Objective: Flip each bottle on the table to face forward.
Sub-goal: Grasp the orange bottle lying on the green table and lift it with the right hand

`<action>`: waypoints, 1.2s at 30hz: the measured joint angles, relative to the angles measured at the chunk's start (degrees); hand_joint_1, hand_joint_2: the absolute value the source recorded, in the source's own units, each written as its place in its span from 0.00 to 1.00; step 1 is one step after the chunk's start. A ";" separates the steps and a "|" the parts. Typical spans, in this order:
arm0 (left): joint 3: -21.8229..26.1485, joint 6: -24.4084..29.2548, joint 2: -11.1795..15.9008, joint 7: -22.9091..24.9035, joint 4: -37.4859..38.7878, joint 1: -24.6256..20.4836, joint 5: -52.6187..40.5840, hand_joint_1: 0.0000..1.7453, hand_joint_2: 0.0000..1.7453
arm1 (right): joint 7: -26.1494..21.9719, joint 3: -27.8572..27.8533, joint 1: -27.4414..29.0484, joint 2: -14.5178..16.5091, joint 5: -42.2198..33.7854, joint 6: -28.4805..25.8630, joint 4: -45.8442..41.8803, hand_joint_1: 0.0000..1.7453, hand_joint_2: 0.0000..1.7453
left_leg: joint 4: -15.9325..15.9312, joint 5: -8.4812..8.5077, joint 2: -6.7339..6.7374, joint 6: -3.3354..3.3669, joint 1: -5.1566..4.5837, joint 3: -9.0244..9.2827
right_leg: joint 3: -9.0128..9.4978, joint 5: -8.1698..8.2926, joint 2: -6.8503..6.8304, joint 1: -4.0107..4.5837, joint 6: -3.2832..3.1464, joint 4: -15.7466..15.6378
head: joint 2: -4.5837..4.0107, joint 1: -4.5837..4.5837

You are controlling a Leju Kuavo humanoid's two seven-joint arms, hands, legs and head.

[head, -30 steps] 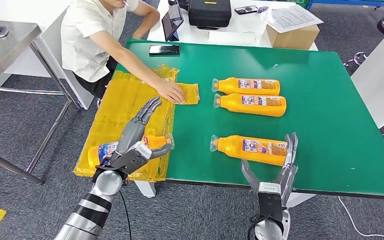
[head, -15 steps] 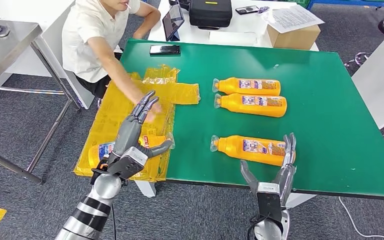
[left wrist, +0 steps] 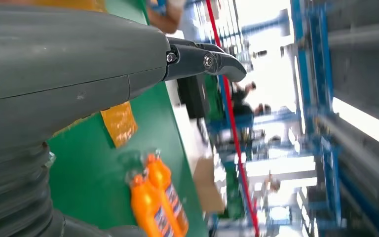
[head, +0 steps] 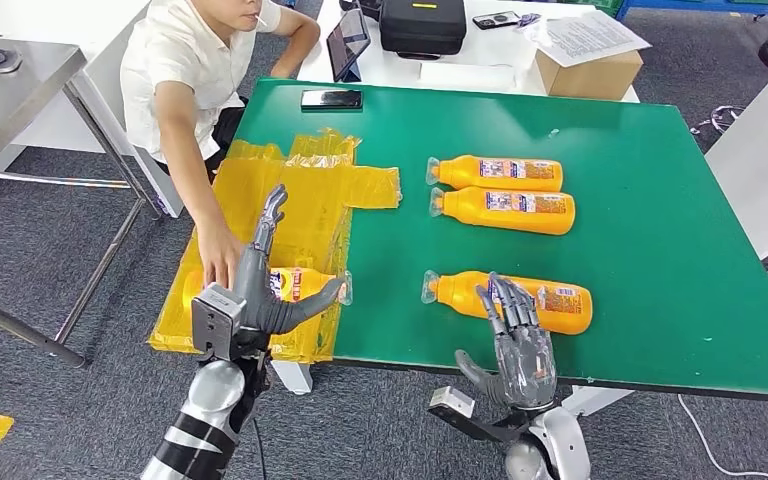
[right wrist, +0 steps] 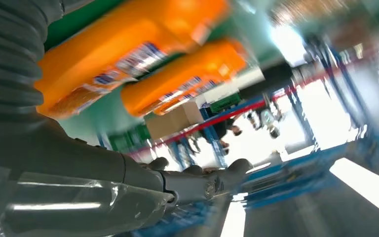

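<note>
Lying on their sides on the green desk [head: 660, 300], three orange bottles have their caps toward the robot's left: two sit side by side, touching, at the far middle [head: 495, 172] [head: 505, 211], and the near bottle [head: 550, 298] lies close to the front edge. A fourth orange bottle [head: 300, 284] rests on the yellow plastic sheet [head: 260, 200] draped over the desk's left end. The left hand [head: 250, 295] is raised over this bottle, fingers [head: 272, 212] straight and apart, thumb reaching toward the bottle's cap end (whether it touches, I cannot tell). The right hand [head: 515, 345] stands palm away with fingers spread and empty, its fingertips in front of the near bottle's middle. A person [head: 185, 70] in a white shirt reaches an arm down, hand [head: 220, 265] on the fourth bottle near its base.
</note>
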 joint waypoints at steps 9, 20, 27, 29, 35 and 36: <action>-7.24 10.00 -1.22 -2.48 0.96 2.43 -5.12 0.00 1.00 | 5.13 -12.98 -7.60 -6.58 8.29 -0.09 14.10 0.00 1.00 | 0.03 0.02 0.04 0.08 -0.15 -0.05 | -0.03 0.10 0.01 -0.14 0.14 -0.01 | 0.00 -0.03; -13.88 11.15 -1.16 -1.73 1.18 3.06 -7.89 0.00 1.00 | 8.55 -10.93 -12.49 -11.13 10.19 -0.12 20.98 0.00 1.00 | 0.02 0.03 0.04 0.08 -0.11 -0.06 | -0.03 0.09 0.01 -0.10 0.14 0.01 | 0.00 -0.03; -14.45 10.82 -1.13 -1.48 1.18 2.96 -7.79 0.00 1.00 | 9.37 -8.76 -14.33 -11.85 8.50 -0.13 23.47 0.00 1.00 | 0.02 0.04 0.06 0.08 -0.12 -0.08 | -0.04 0.09 0.02 -0.12 0.14 0.01 | 0.00 -0.02; -14.58 10.76 -1.13 -1.46 1.18 2.93 -7.76 0.00 1.00 | 9.43 -8.31 -15.10 -12.01 8.47 -0.13 24.36 0.00 1.00 | 0.03 0.04 0.04 0.09 -0.12 -0.08 | -0.03 0.09 0.02 -0.12 0.14 0.01 | 0.00 -0.02; -14.62 10.74 -1.13 -1.45 1.19 2.92 -7.75 0.00 1.00 | 9.46 -7.53 -15.94 -12.19 8.34 -0.13 25.84 0.00 1.00 | 0.03 0.05 0.04 0.10 -0.12 -0.08 | -0.03 0.09 0.01 -0.11 0.14 0.01 | 0.00 -0.03; -14.62 10.72 -1.13 -1.45 1.20 2.91 -7.71 0.00 1.00 | 9.40 -7.45 -16.04 -12.22 8.06 -0.13 26.07 0.00 1.00 | 0.03 0.05 0.04 0.10 -0.11 -0.08 | -0.03 0.09 0.01 -0.11 0.14 0.02 | 0.00 -0.03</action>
